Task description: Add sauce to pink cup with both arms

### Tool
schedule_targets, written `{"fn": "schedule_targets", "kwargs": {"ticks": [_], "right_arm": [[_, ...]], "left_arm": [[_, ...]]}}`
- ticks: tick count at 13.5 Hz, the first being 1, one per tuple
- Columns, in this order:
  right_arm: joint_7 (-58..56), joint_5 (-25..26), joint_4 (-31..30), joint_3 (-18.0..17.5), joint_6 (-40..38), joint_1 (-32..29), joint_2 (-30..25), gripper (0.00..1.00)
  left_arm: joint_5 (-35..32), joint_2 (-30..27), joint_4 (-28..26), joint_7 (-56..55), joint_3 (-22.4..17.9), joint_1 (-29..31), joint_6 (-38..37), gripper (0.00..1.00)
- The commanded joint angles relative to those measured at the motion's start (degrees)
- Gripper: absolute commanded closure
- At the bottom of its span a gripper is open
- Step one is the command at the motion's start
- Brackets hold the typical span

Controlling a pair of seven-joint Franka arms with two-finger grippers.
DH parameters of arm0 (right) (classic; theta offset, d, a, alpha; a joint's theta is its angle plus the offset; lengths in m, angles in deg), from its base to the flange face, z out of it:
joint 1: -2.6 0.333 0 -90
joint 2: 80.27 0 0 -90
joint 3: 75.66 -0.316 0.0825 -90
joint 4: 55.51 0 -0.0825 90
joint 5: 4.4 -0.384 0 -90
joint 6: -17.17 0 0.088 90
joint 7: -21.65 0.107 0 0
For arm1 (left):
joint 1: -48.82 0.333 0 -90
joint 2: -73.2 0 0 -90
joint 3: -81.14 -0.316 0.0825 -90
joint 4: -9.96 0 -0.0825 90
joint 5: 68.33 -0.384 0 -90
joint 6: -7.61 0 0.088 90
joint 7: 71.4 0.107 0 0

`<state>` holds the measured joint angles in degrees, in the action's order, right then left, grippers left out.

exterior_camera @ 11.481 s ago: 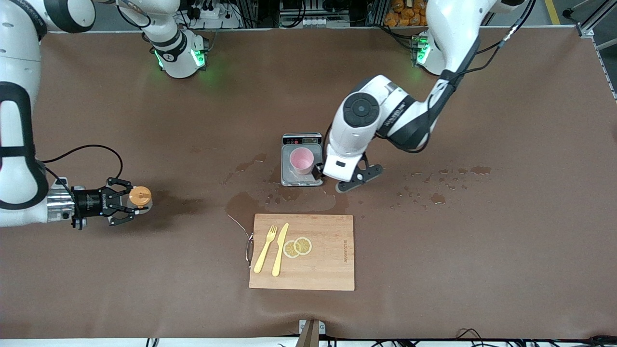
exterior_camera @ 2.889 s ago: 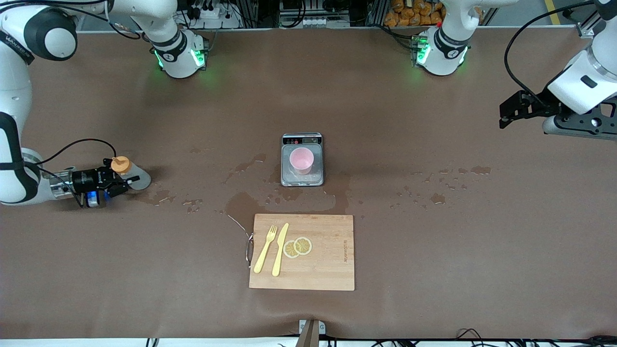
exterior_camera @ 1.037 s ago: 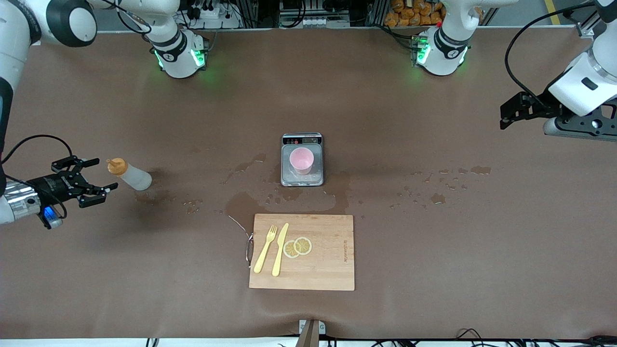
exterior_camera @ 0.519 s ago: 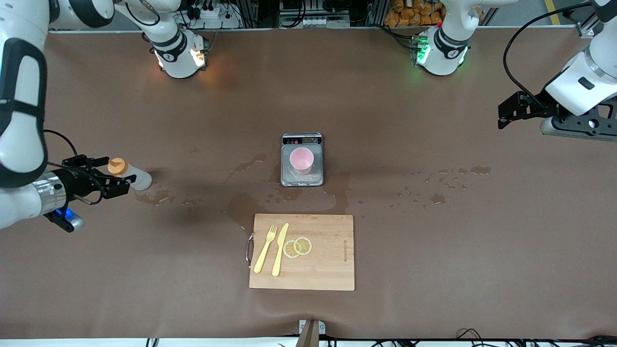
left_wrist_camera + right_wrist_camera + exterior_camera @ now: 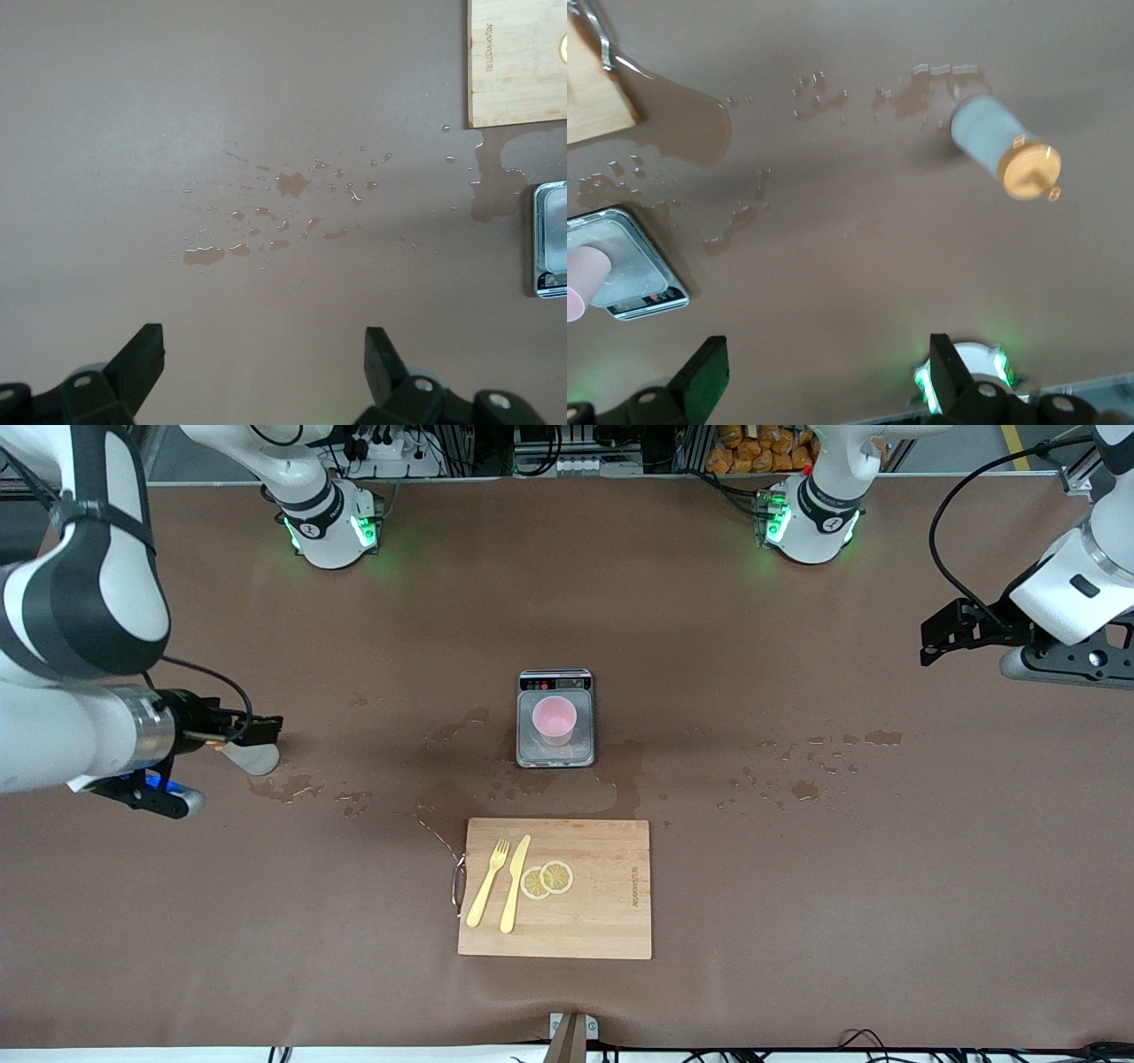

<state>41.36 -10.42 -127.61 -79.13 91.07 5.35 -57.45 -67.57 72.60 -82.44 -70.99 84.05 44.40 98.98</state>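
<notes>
Right gripper (image 5: 257, 731) over standing sauce bottle (image 5: 1003, 149), jaws released; left gripper (image 5: 939, 631) waiting, jaws released; pink cup (image 5: 555, 721) on scale (image 5: 555, 754)

The brown table (image 5: 753, 868) is marked by wet patches (image 5: 824, 762) and carries a grey scale (image 5: 555, 719) at its middle. A wooden cutting board (image 5: 585, 888) is laid nearer the front camera. The sauce (image 5: 1003, 146) — a squeeze bottle — stands toward the right arm's end, beside more spilled drops.
</notes>
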Motion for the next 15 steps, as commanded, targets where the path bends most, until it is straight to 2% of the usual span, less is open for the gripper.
{"fn": "schedule_targets", "kwargs": {"ticks": [1,4,8,10,13,15], "right_arm": [[-8.5,2.9,-17.5,0.3,10.3,-2.0,-15.1,0.0],[-12.6,5.5,-18.2,0.3,12.1,-3.8,-18.5,0.0],[-16.2,5.6,-18.2,0.3,13.5,-6.2,-20.4,0.0],[-16.2,5.6,-20.7,0.3,15.6,-6.2,-22.2,0.0],[-16.2,5.6,-22.5,0.3,17.0,-6.2,-22.7,0.0],[-16.2,5.7,-22.1,0.3,17.1,-6.2,-22.7,0.0]], "left_arm": [[0.4,0.3,0.4,0.8,0.1,0.3,0.8,0.0],[0.5,0.2,0.4,0.8,0.2,0.3,0.7,0.0],[0.5,0.0,0.2,0.8,0.3,0.4,0.5,0.0],[0.5,-0.1,0.3,0.7,0.4,0.3,0.4,0.0],[0.4,-0.7,1.3,-0.3,3.8,-0.5,0.2,0.0],[0.1,-0.7,1.6,-0.2,4.0,-0.2,0.0,0.0]]}}
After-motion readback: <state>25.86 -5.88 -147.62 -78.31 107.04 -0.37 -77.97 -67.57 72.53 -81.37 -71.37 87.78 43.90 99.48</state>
